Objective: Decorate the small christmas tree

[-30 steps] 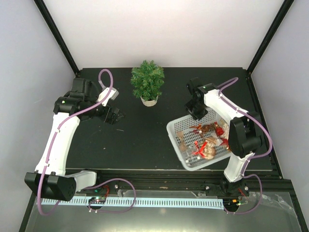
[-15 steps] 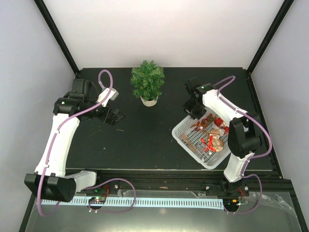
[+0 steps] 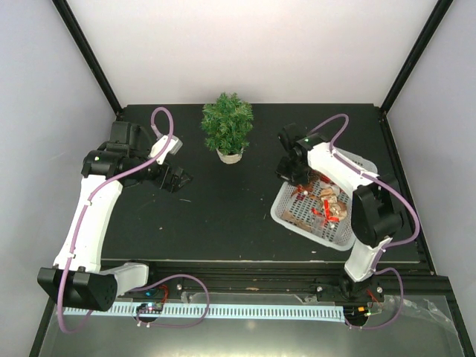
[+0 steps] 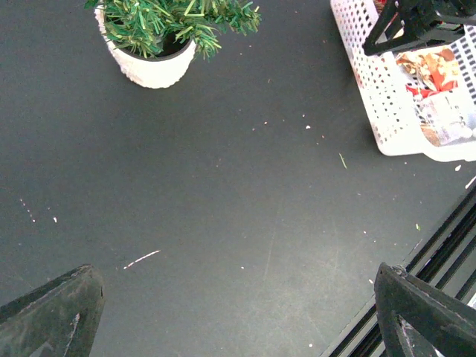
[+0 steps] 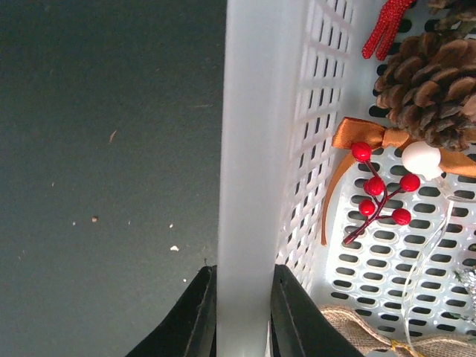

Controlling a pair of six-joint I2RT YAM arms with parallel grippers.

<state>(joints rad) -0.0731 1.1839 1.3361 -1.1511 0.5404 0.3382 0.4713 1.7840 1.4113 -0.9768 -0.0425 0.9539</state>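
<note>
from above: the small christmas tree [image 3: 227, 125] stands upright in its cream pot [image 3: 230, 155] at the far middle of the black worktop [image 3: 223, 223]. my left jaws hang low over the worktop, left of the tree and apart from it, spread as wide as they go and holding nothing. my right jaws are down at the far-left edge of the white mesh basket [image 3: 294, 217], which sits right of the tree and well apart from it, with ornaments [image 3: 327, 204] inside.

left wrist: my 2 fingertips [image 4: 52, 312] show in the bottom corners, far apart, with only bare worktop [image 4: 223, 186] between them. the tree [image 4: 175, 15] is at top left, the basket [image 4: 372, 82] at top right.

right wrist: my jaws are pinched on the basket's rim [image 5: 249, 149], 1 finger outside the wall and 1 inside. in the basket lie a pinecone [image 5: 428, 82], a red berry sprig [image 5: 379, 197] and an orange bow [image 5: 357, 134].
</note>
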